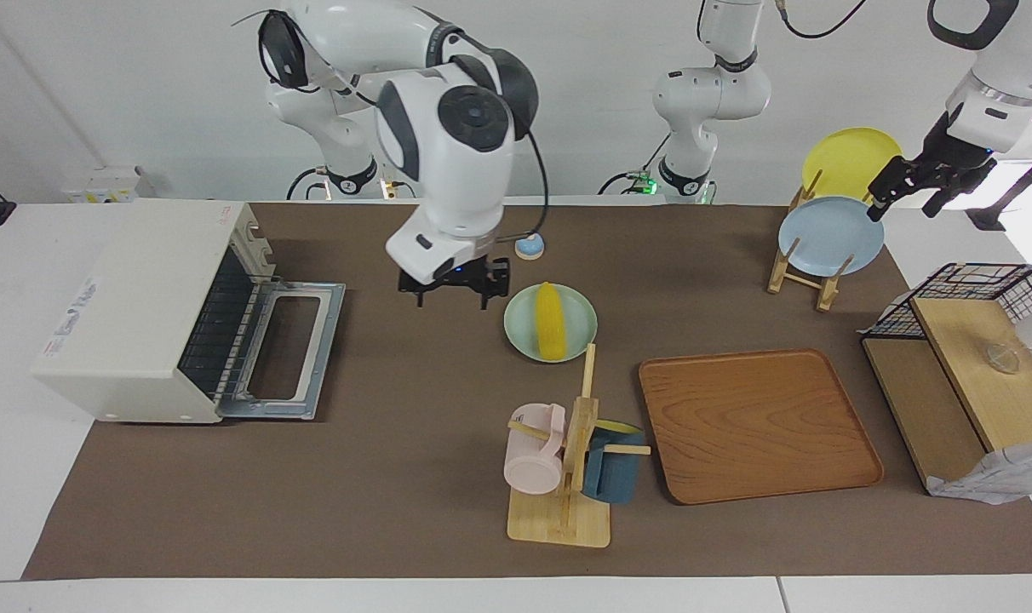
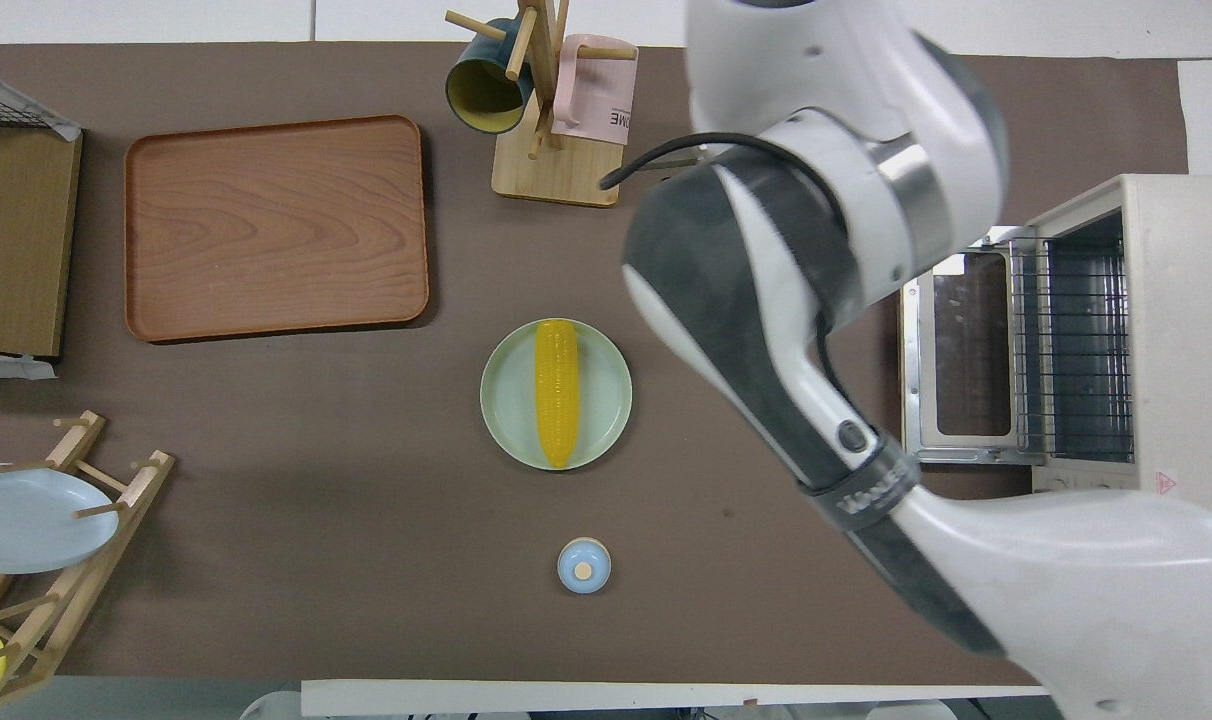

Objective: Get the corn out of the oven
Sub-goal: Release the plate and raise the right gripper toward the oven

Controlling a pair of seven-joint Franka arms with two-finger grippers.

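The yellow corn (image 1: pixel 551 320) (image 2: pixel 556 392) lies lengthwise on a pale green plate (image 1: pixel 580 322) (image 2: pixel 606 400) near the middle of the brown mat. Toward the right arm's end stands the cream-white oven (image 1: pixel 133 298) (image 2: pixel 1181 350), its door (image 1: pixel 299 349) (image 2: pixel 966 350) folded down flat and its wire rack bare. My right gripper (image 1: pixel 452 298) hangs open and empty over the mat between the oven door and the plate; the overhead view hides it under the arm. My left gripper (image 1: pixel 912 187) waits, open, high beside the plate rack.
A small blue bell (image 1: pixel 529 245) (image 2: pixel 583 565) sits nearer to the robots than the plate. Farther out are a mug tree (image 1: pixel 567 460) and a wooden tray (image 1: pixel 754 426). A rack of plates (image 1: pixel 827 234) and a black wire basket (image 1: pixel 967 298) occupy the left arm's end.
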